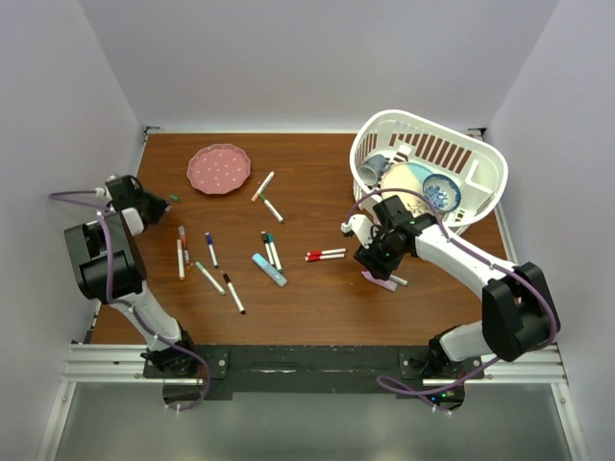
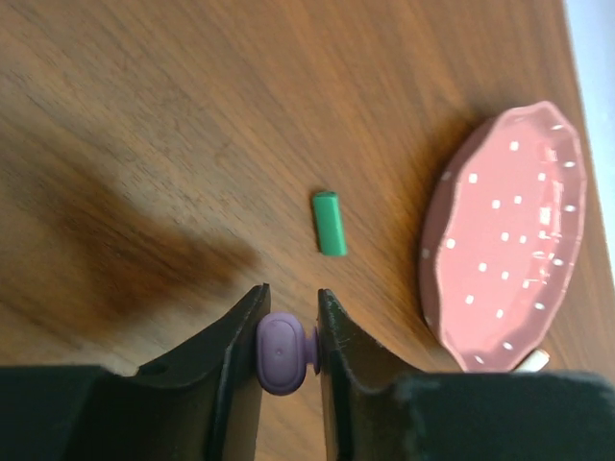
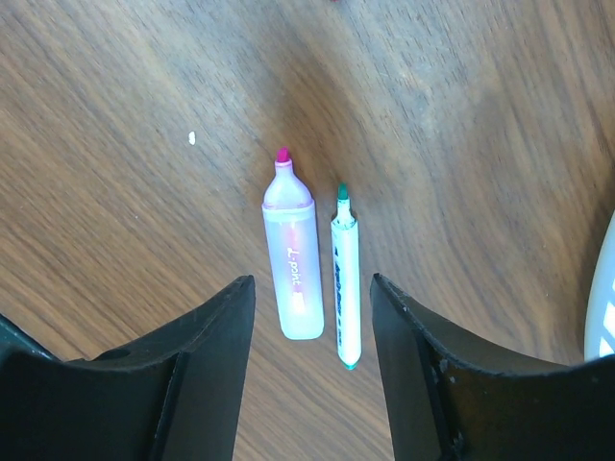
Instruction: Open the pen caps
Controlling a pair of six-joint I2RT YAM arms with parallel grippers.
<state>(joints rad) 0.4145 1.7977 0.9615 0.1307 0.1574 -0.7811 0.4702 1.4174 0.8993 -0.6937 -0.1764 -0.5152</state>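
Observation:
My left gripper (image 2: 291,293) is shut on a small purple pen cap (image 2: 280,352), held just above the table at the far left (image 1: 154,204). A loose green cap (image 2: 329,223) lies on the wood ahead of it, also seen in the top view (image 1: 174,198). My right gripper (image 3: 310,280) is open and empty over an uncapped pink highlighter (image 3: 292,259) and an uncapped slim white marker with a green tip (image 3: 344,279). In the top view the right gripper (image 1: 375,259) is near the basket. Several capped markers (image 1: 233,293) lie mid-table.
A pink dotted plate (image 1: 219,168) sits at the back left, close to the green cap (image 2: 504,235). A white basket (image 1: 480,158) with dishes stands at the back right, right behind my right arm. Two red-capped markers (image 1: 326,254) lie left of the right gripper.

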